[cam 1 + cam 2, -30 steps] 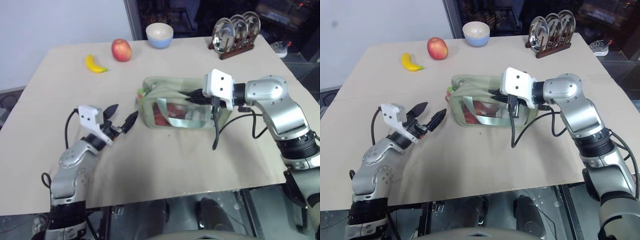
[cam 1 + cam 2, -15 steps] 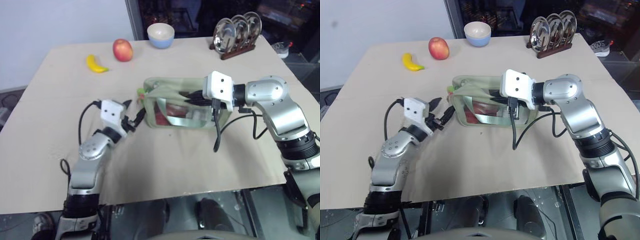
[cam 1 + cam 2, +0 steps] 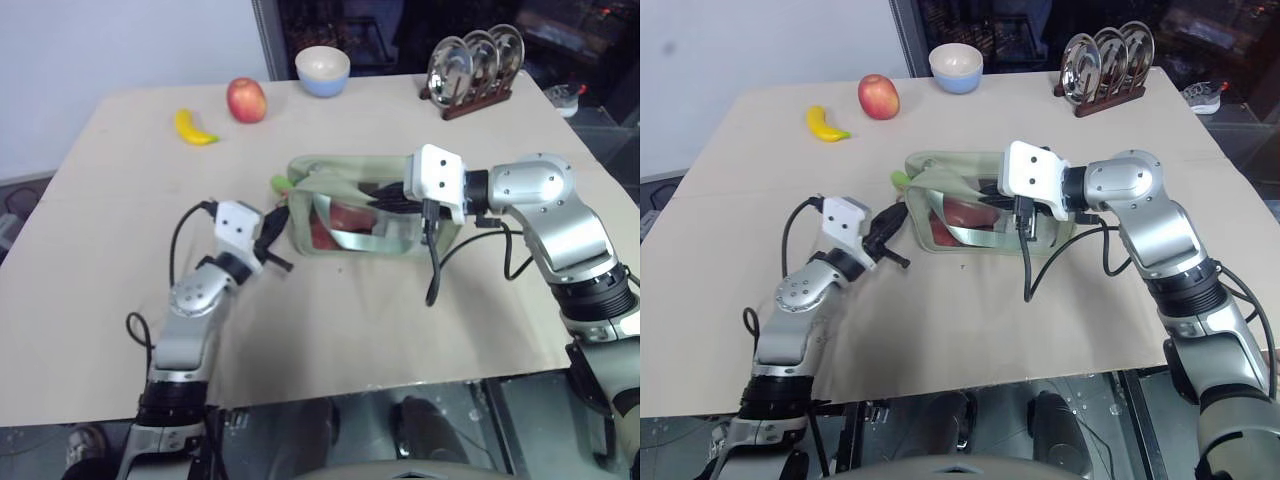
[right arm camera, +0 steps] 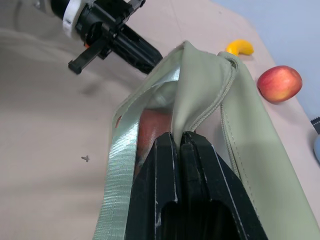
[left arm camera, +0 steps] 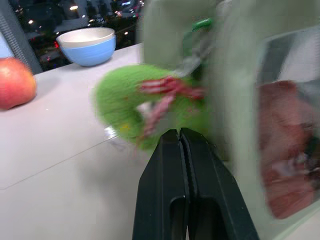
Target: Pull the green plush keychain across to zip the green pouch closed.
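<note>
No writing is legible. Left end effector (image 5: 179,134) closed, empty, at the green plush keychain (image 5: 145,106) beside the green pouch (image 3: 345,170) mid-surface (image 3: 330,330); right end effector (image 4: 179,137) pinches pouch fabric

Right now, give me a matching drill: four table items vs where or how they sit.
Items:
1. yellow banana
2. blue-and-cream bowl
3. lime-green plush keychain
4. pale sage-green fabric pouch

Places or states:
A. top fabric pinched by the right gripper fingers
B. far edge, right of the red apple
C. at the pouch's left end, by the shut left gripper
D. left of the apple

Pairs: 1-D, 2-B, 3-C, 4-A
</note>
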Available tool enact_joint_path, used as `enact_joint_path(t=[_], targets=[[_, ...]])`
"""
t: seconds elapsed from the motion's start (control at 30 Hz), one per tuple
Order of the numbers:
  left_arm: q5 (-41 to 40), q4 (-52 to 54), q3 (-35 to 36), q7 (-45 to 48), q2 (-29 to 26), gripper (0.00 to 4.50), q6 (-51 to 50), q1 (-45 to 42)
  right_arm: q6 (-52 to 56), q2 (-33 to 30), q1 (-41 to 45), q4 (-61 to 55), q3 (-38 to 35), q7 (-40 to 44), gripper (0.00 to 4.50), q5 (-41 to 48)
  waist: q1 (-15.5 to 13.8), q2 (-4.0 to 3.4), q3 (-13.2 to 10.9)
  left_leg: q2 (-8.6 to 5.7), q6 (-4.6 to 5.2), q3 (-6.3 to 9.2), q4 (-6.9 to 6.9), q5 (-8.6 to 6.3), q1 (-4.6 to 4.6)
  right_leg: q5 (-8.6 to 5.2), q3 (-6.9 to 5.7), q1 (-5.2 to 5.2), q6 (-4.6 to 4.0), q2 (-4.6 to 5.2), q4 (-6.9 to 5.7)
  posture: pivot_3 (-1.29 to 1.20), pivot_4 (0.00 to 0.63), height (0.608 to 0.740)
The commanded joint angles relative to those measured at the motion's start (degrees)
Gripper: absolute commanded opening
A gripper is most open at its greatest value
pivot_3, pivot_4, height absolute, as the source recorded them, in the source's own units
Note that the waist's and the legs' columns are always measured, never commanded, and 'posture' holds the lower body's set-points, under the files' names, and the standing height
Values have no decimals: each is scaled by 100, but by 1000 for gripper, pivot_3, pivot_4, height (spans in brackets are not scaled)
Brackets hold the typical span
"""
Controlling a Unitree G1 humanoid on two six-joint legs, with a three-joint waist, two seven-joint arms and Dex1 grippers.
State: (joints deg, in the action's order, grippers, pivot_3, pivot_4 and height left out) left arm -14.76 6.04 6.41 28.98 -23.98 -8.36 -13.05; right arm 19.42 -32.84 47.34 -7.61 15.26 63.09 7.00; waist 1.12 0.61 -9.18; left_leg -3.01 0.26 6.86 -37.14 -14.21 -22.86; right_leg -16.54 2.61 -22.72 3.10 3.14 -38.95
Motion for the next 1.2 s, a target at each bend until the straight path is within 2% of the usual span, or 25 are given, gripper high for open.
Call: enact_joint_path(t=[0.03,0.07,0.17,0.3,0.47,0.7,1.0,1.2], targets=[[-451,229,365,326,-254,553,-186,50,-103,16,-32,-153,3,-14,0,15,3,0,0,0,0,0,0,0,0,0,0,0,0,0,1,0,150,740],[-460,220,380,459,-390,807,-192,75,-110,16,-38,-158,2,-12,0,19,7,0,0,0,0,0,0,0,0,0,0,0,0,0,1,0,150,740],[-155,91,219,897,-831,2299,183,154,-124,11,-52,-169,-4,1,0,34,9,0,0,0,0,0,2,0,0,0,1,0,0,0,1,0,150,740],[468,-323,-146,1050,-1039,2299,914,22,-158,10,-98,-220,-21,49,0,96,-5,-1,0,-1,0,0,2,0,1,0,1,1,0,2,2,0,150,740],[1097,-908,-558,795,-875,2299,1412,-320,-155,-2,-180,-373,-56,115,0,200,-14,-1,0,-1,1,1,3,-1,1,0,-1,0,0,1,1,0,150,740],[1575,-1278,-676,468,-794,2299,1769,-630,-128,-94,-315,-606,-109,223,0,329,-31,-1,0,-3,6,4,1,-4,-2,0,-4,0,0,3,2,0,150,740],[1563,-1461,-468,774,-1300,2299,2568,-608,-386,-294,-401,-528,-88,309,0,251,-29,-1,0,-3,5,4,2,-3,-2,0,-4,0,0,4,2,0,150,740],[1207,-1565,-378,1002,-1354,2299,2710,-621,-1093,-511,-404,-200,-35,474,0,-1,-39,-1,0,-5,9,6,0,-5,-5,0,-8,0,0,6,4,0,150,740]])
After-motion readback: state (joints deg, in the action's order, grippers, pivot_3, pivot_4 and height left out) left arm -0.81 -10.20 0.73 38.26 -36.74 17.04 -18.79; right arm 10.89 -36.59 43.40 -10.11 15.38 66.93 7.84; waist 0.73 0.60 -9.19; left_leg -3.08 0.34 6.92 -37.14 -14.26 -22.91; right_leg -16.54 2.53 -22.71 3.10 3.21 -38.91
